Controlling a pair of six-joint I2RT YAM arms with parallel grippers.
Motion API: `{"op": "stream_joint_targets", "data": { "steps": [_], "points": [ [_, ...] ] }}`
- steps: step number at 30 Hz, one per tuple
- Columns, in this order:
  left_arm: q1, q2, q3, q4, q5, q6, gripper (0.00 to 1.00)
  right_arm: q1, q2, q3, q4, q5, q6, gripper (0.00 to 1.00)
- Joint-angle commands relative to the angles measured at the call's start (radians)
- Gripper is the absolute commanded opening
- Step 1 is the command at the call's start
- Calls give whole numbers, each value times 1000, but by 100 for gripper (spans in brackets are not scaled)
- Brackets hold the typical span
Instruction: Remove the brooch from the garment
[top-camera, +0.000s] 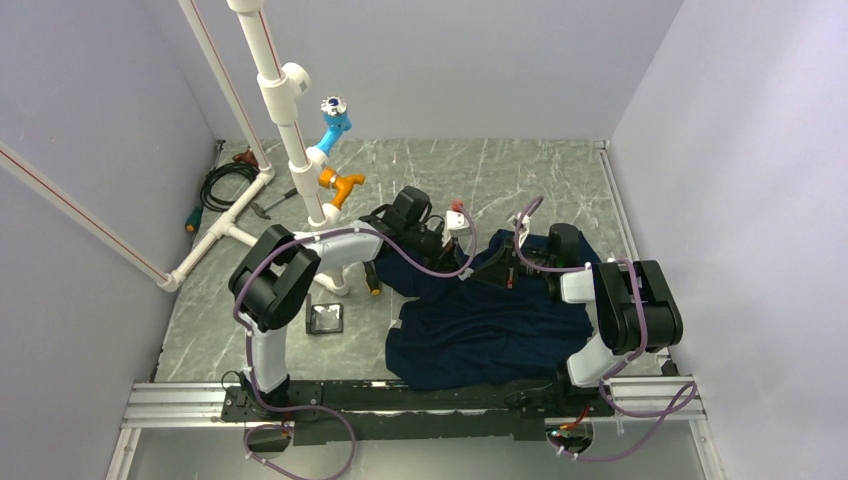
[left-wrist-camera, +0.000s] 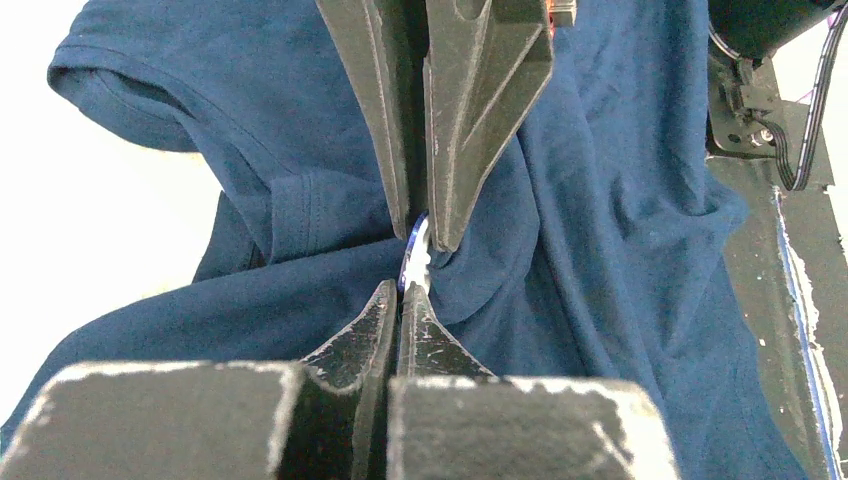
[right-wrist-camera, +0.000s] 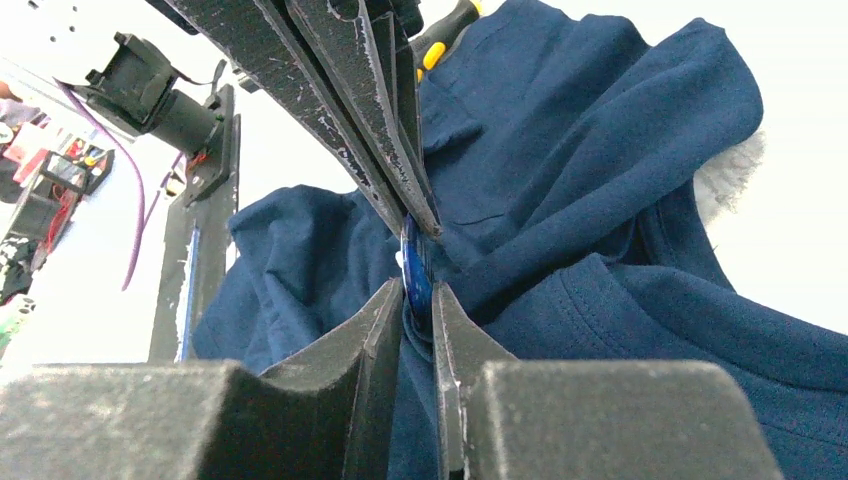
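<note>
The dark navy garment (top-camera: 490, 330) lies crumpled on the table between the two arms, with part of it lifted at the middle. The brooch (right-wrist-camera: 415, 262) is a small blue disc seen edge-on, pinned in a bunched fold. My left gripper (left-wrist-camera: 405, 290) is shut on the brooch (left-wrist-camera: 416, 250), pinching its rim together with cloth. From the opposite side, my right gripper (right-wrist-camera: 418, 292) stands a narrow gap apart, with the brooch and a fold of the garment (right-wrist-camera: 600, 150) between its fingers. In the top view both grippers (top-camera: 470, 255) (top-camera: 505, 270) meet tip to tip and the brooch shows as a small pale spot between them.
A white pipe frame (top-camera: 290, 130) with a light-blue fitting (top-camera: 335, 120) and an orange fitting (top-camera: 340, 185) stands at the back left. A small black square item (top-camera: 325, 318) and a yellow-handled tool (top-camera: 375, 285) lie left of the shirt. Cables (top-camera: 225, 180) sit far left.
</note>
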Motion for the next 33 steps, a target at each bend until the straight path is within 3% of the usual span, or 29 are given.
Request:
{"op": "stream_joint_targets", "data": {
  "steps": [1, 5, 8, 12, 16, 24, 33],
  "points": [
    [-6, -4, 56, 0, 51, 26, 0, 15, -34, 24, -13, -57, -62, 18],
    [-6, 9, 75, -18, 58, 20, 0, 20, -41, 26, -36, -58, -87, 2],
    [-5, 7, 72, -17, 43, 14, 0, 20, -43, 18, -18, -50, -75, 0],
    [-5, -25, 21, 43, 2, -19, 29, 15, -37, 21, -8, -19, -44, 0],
    [-7, -69, -51, 122, -53, -101, 45, -10, -5, 21, 52, -5, 47, 0],
    [-12, -62, -79, 210, -93, -264, 53, -18, 3, 7, 88, -26, 89, 0],
    [-15, -37, -59, 231, -98, -366, 49, -22, 3, -1, 119, -31, 109, 0]
  ]
}}
